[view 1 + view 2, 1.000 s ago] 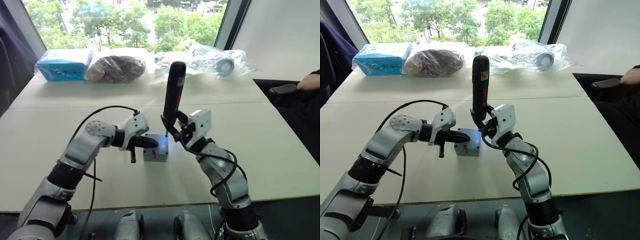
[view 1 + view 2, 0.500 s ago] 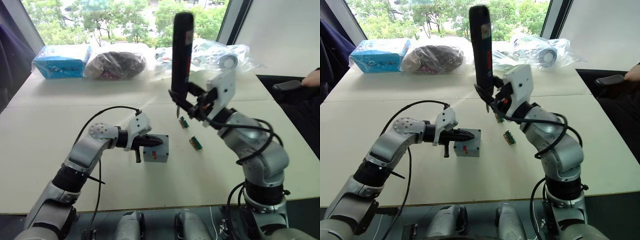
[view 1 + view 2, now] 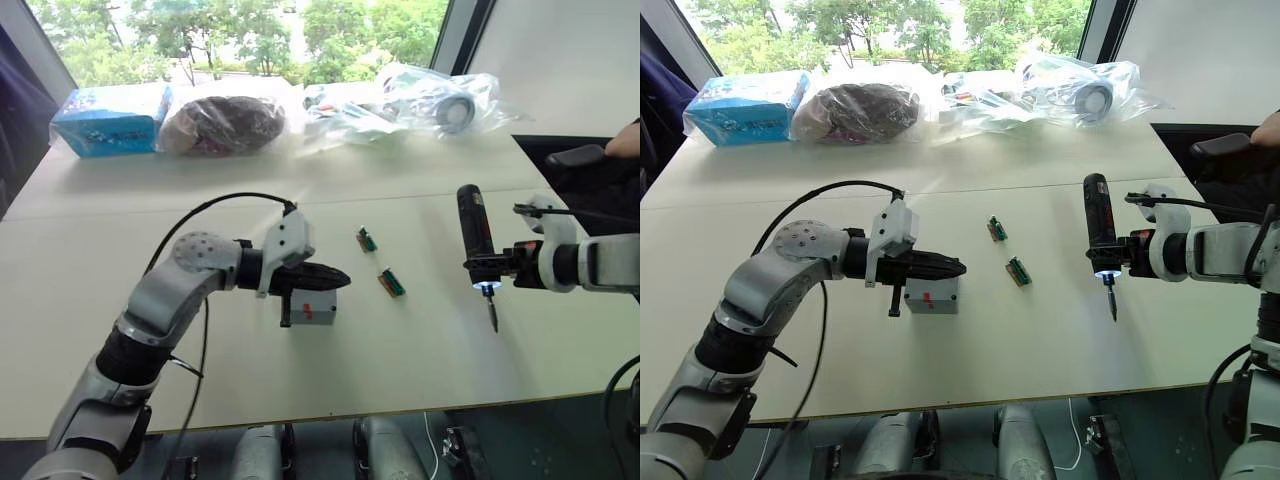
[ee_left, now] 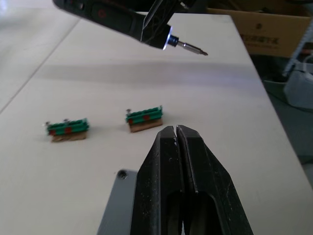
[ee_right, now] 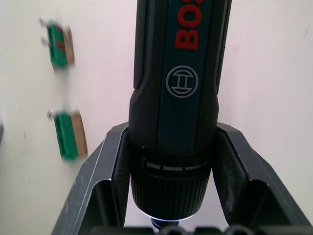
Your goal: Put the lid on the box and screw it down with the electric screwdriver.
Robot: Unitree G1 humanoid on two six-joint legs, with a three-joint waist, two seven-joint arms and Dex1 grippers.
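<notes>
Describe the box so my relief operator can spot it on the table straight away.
Start at the white table and follow the left arm to the left gripper, whose shut fingers lie over the top of the box. It is the small grey square block with a red mark on its near side. The two green parts to its right are far smaller.

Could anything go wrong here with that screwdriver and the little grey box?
The electric screwdriver hangs in the right gripper with its thin bit close above the table, so a dip might jab the top. The shut left gripper sits over the lid, and a nudge might push it toward the two small green parts.
</notes>
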